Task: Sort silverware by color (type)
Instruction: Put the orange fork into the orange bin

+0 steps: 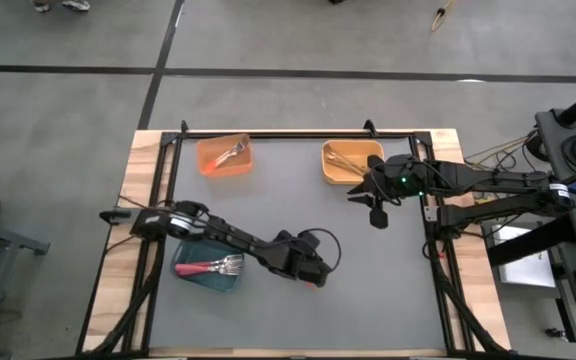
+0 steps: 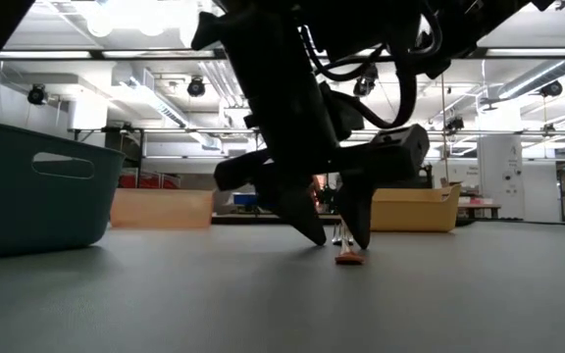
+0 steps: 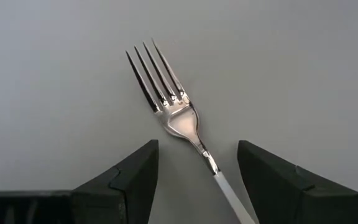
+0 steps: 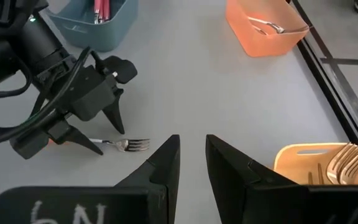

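Observation:
A fork [image 3: 179, 118] with silver tines lies flat on the grey mat near the table's near middle. It also shows in the right wrist view [image 4: 126, 144], and the low view shows an orange bit of it [image 2: 349, 258]. My left gripper [image 3: 197, 152] is open and points down over it [image 1: 313, 275], one finger on either side of the fork's neck, touching nothing that I can see. My right gripper [image 4: 192, 140] hovers by the yellow-orange bin [image 1: 351, 162], slightly open and empty. Gold forks [image 4: 344, 163] lie in that bin.
A teal bin [image 1: 208, 268] with red-handled forks [image 1: 213, 266] sits just left of my left gripper. An orange bin [image 1: 225, 155] at the far left holds one fork [image 4: 267, 26]. Black frame rails [image 1: 298, 133] border the mat. Bare mat lies between the bins.

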You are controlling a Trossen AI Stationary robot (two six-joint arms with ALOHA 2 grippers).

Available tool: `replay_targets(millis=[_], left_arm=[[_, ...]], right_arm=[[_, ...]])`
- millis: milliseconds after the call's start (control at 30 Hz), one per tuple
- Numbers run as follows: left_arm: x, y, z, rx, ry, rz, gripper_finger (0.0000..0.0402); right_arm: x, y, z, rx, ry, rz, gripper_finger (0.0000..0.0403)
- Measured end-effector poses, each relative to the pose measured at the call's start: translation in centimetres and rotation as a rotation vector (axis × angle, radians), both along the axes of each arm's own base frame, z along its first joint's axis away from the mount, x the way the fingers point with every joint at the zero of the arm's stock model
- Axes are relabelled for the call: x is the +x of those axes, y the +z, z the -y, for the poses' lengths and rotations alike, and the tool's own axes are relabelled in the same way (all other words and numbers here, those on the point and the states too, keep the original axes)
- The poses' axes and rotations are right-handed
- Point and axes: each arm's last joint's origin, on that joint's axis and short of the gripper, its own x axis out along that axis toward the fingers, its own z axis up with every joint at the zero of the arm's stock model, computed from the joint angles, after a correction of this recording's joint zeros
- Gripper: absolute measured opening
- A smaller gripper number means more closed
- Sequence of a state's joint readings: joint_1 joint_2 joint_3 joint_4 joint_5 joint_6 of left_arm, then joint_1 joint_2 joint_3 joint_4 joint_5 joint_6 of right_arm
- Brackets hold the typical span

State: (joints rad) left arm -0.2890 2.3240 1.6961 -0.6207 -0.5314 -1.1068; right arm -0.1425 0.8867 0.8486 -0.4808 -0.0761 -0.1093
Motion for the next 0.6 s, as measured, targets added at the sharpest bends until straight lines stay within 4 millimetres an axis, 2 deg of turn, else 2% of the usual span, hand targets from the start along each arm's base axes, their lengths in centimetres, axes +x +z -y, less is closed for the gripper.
replay_targets(millis=[300, 467, 600], left_arm=[[0.07, -0.41, -0.03, -0.005, 0.005, -0.024, 0.0183], [0.04, -0.44, -0.04, -0.013, 0.01, -0.026, 0.0149], [-0.08, -0.48, -0.07, -0.016, 0.023, -0.033, 0.0107]], right_arm=[[0.0, 0.0, 0.0, 0.0, 0.0, 0.0, 0.0068], [0.0, 0.0, 0.0, 0.0, 0.0, 0.0, 0.0068], [0.0, 0.0, 0.0, -0.006, 0.004, 0.0, 0.0068]])
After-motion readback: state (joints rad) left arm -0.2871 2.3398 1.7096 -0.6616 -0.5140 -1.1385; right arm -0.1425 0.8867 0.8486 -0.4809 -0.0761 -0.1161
